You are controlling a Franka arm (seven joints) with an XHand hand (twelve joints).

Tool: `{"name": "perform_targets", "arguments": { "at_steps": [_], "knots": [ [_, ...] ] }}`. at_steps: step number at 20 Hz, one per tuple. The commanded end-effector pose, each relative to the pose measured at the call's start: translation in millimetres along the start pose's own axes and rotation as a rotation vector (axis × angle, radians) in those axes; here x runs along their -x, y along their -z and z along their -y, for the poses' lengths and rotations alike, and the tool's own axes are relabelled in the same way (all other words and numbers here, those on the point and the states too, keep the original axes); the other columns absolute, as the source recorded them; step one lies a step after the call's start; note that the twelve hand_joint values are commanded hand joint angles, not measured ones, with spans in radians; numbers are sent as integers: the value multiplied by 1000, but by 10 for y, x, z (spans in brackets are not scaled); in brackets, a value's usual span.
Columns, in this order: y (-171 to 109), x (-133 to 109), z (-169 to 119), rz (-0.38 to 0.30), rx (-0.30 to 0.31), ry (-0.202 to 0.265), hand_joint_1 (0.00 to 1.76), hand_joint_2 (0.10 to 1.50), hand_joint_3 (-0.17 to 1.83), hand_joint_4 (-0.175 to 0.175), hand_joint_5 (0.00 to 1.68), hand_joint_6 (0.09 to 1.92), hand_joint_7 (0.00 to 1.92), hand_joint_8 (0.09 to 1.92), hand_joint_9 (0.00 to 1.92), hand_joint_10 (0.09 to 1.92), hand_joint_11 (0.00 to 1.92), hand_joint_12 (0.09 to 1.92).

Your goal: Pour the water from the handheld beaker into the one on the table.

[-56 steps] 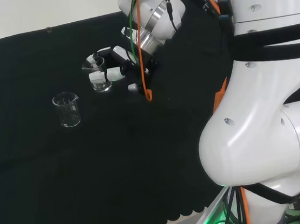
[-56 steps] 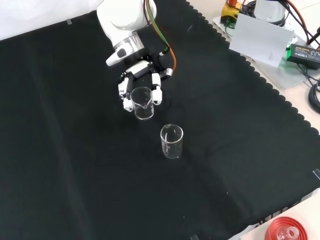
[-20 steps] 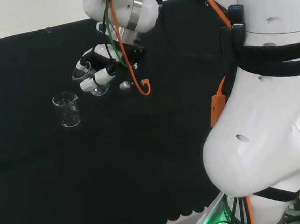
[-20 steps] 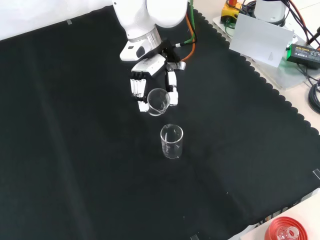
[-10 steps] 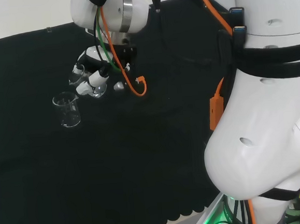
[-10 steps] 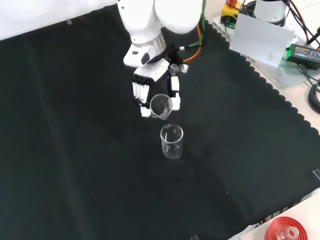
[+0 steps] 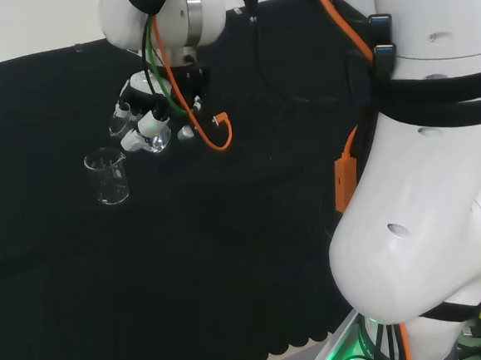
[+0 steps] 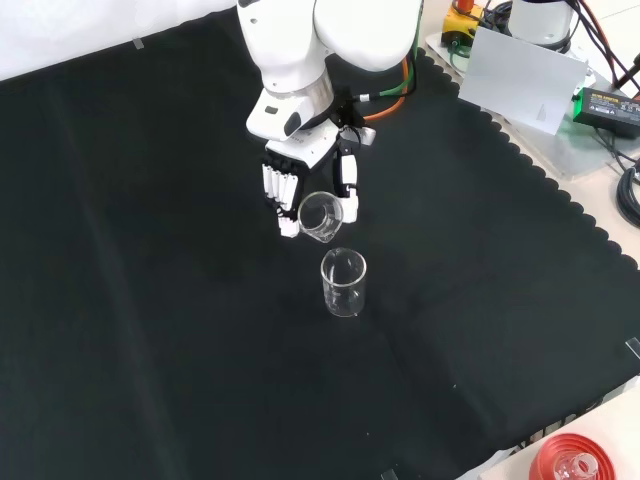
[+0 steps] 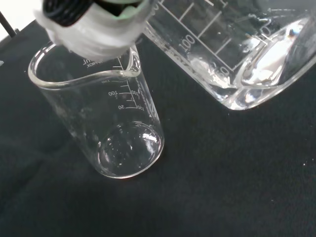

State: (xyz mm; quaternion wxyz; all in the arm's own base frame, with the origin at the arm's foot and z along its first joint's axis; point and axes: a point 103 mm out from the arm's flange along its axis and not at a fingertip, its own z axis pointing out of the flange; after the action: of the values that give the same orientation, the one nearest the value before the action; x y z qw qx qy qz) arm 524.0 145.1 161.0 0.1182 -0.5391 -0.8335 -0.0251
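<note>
My hand (image 8: 300, 175) is shut on a clear glass beaker (image 8: 318, 216), held tilted with its mouth toward the front of the cloth. In the head view the hand (image 7: 148, 112) holds that beaker (image 7: 139, 129) above and to the right of a second clear beaker (image 7: 108, 175) standing upright on the black cloth. The front view puts the standing beaker (image 8: 343, 283) just below the held one, with a small gap between them. In the wrist view the standing beaker (image 9: 101, 131) has only droplets on its bottom, and the held beaker (image 9: 237, 54) has water pooled in its lower corner. A white fingertip (image 9: 94, 24) overlaps the standing beaker's rim.
The black cloth (image 8: 150, 330) stretches wide around both beakers. A red ribbed ring (image 8: 573, 463) sits at the front view's lower right corner. A grey box and cables (image 8: 530, 75) lie off the cloth at the upper right. The arm's white links (image 7: 424, 182) stand at the head view's right.
The hand has carried the held beaker from farther back to just above the standing beaker and has tilted it more. The standing beaker has not moved.
</note>
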Motion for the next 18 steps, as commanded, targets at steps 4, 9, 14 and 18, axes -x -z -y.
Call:
{"name": "perform_targets", "arguments": {
  "at_steps": [4, 9, 14, 18],
  "knots": [
    [38, -71, -60, 68, -80, 5, 1316, 1023, -175, -175, 1436, 211, 1552, 87, 1441, 133, 1144, 869],
    [57, -98, -82, 108, -111, 4, 1316, 1023, -175, -175, 1437, 207, 1552, 87, 1443, 132, 1153, 865],
    [72, -106, -94, 126, -134, 1, 1316, 1023, -175, -175, 1439, 204, 1553, 87, 1445, 130, 1159, 862],
    [76, -119, -81, 156, -143, 4, 1316, 1023, -175, -175, 1439, 202, 1553, 87, 1447, 129, 1162, 858]
  ]
}}
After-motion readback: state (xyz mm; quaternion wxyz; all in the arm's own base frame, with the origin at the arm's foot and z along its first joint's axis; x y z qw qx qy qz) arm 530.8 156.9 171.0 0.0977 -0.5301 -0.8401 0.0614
